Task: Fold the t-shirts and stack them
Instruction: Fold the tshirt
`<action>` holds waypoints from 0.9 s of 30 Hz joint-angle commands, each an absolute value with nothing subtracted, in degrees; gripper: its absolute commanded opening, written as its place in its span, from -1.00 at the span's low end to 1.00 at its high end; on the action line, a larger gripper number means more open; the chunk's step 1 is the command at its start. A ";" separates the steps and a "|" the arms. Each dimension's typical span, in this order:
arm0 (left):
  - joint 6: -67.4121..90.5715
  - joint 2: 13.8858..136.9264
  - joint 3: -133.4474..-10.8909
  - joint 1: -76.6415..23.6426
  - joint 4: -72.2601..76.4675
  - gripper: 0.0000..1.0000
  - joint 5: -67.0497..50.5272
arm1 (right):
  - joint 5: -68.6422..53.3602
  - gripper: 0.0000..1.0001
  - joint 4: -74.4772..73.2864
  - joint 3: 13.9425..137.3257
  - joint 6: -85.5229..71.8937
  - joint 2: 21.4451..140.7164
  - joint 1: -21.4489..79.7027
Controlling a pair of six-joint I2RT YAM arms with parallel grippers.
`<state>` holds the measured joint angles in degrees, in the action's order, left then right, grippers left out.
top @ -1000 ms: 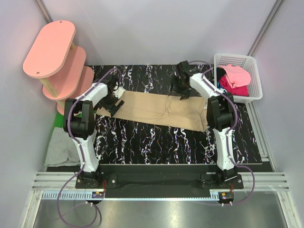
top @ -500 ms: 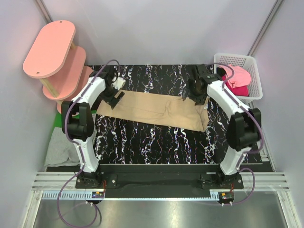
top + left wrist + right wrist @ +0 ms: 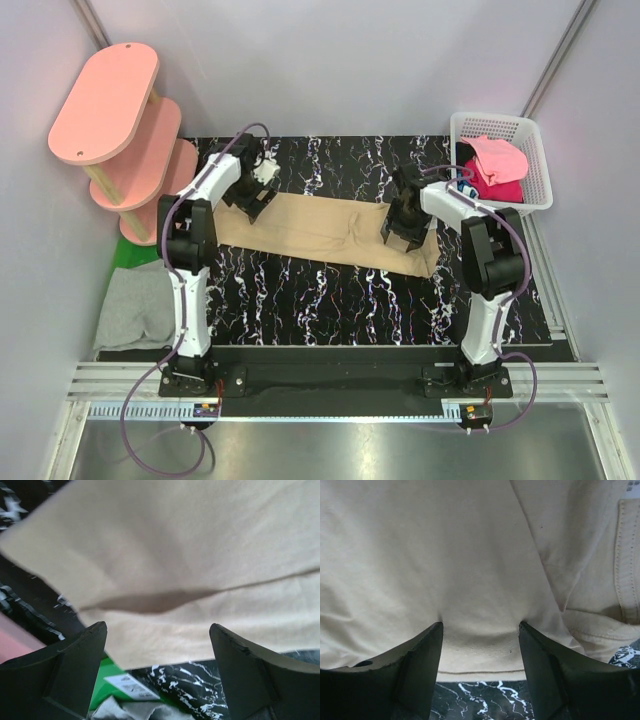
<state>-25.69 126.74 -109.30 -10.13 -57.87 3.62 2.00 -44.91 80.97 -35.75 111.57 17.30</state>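
From above, the pair of trousers (image 3: pixel 320 232) lies as a long band on the counter (image 3: pixel 320 300); the right claw (image 3: pixel 404 222) has dropped onto its right part and the left claw (image 3: pixel 250 193) has shifted over its left end. Left wrist: jaws wide, empty. Right wrist: jaws apart, tips denting cloth, so probably a fold grasp is starting

robot test cell in a lab: left arm (image 3: pixel 190 235) and right arm (image 3: pixel 490 262) bolted side by side at a metal rail (image 3: pixel 340 411) along the near edge of a black marbled table (image 3: pixel 330 300), purple cables (image 3: pixel 135 440) looping off them. plain pale panels (image 3: pixel 350 60) wall it in. a pink tiered shelf (image 3: pixel 105 100) and a white basket (image 3: pixel 541 165) sit at the far corners.
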 commanded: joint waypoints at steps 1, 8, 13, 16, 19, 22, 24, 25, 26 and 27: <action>-26.72 129.02 -113.38 -9.84 -58.62 0.79 4.12 | 5.01 0.38 -46.66 84.02 -37.44 114.43 17.67; -24.88 131.49 -109.01 -8.35 -58.27 0.75 10.81 | 8.00 0.35 -50.71 88.76 -37.35 117.95 16.88; -25.05 124.99 -97.58 -7.65 -55.46 0.71 13.53 | 8.26 0.36 -51.85 93.51 -36.48 120.84 15.47; -24.44 121.13 -91.86 -7.82 -54.67 0.69 12.75 | 8.00 0.36 -53.26 97.55 -35.33 124.01 14.42; -23.82 117.53 -87.38 -9.66 -54.76 0.67 10.73 | 8.52 0.36 -54.49 101.68 -34.19 127.26 13.54; -23.03 114.19 -83.51 -13.34 -55.02 0.68 9.50 | 7.74 0.36 -55.19 105.63 -33.05 130.51 12.48; -21.89 112.95 -81.92 -15.37 -56.07 0.68 7.04 | 6.34 0.36 -55.72 108.97 -32.61 132.79 11.26; -21.45 112.50 -81.57 -17.21 -56.68 0.69 5.81 | 5.46 0.36 -55.81 110.20 -32.78 133.50 10.73; -20.84 112.33 -81.30 -18.01 -57.47 0.69 3.45 | 4.49 0.36 -55.90 112.65 -32.87 134.29 10.11; -20.40 112.50 -81.21 -18.80 -58.35 0.69 2.64 | 2.74 0.35 -55.90 113.98 -32.96 136.04 9.59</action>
